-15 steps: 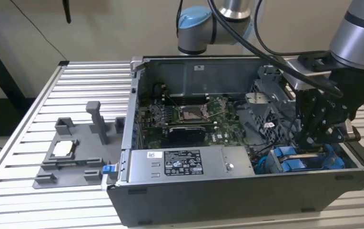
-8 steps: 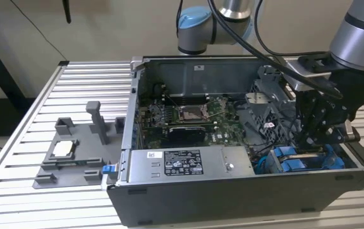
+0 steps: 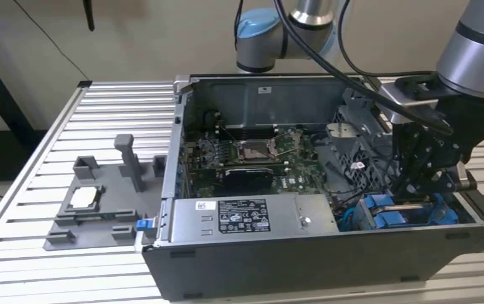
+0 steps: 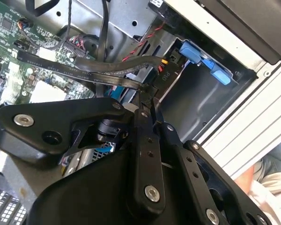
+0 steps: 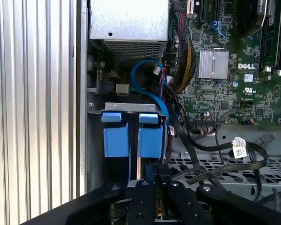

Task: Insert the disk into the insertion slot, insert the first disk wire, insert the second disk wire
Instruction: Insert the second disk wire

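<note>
The disk's blue carrier tabs (image 5: 133,135) sit side by side in the drive bay at the case's front corner; its silver edge shows between them. In the exterior view the blue carrier (image 3: 391,214) lies low at the exterior view's right, with my gripper (image 3: 415,190) reaching down just above it. In the second wrist view my gripper (image 4: 147,93) is shut on the end of a flat black disk wire (image 4: 91,68), close to a black connector (image 4: 165,72) with red and black leads. The blue tabs (image 4: 203,61) lie just beyond. The gripper's fingers (image 5: 143,197) stand close to the bay.
The open computer case (image 3: 310,266) rests on a slatted metal table (image 3: 115,107). A grey power-supply box (image 3: 242,215) with a white sticker sits beside the bay, the motherboard (image 3: 251,155) behind it. A blue cable (image 5: 147,79) and black cables (image 5: 215,150) loop nearby. A grey fixture (image 3: 98,202) stands outside the case.
</note>
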Available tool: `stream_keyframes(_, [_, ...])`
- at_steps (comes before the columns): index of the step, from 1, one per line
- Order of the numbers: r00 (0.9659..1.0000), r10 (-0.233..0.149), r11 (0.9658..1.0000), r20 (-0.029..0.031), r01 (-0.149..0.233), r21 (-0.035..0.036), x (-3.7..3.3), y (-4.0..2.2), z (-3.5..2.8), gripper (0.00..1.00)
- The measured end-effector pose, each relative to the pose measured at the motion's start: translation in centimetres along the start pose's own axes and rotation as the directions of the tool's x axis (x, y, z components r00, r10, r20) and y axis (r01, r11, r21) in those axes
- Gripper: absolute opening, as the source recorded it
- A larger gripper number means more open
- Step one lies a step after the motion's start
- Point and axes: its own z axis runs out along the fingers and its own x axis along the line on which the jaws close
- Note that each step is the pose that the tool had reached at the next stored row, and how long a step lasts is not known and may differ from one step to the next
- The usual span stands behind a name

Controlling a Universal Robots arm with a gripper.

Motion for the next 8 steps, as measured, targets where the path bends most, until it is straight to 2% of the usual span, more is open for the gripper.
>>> stream_keyframes(8, [1.0, 0.0, 1.0, 0.0007, 0.0, 0.0001, 0.0, -0.01, 0.05, 0.17])
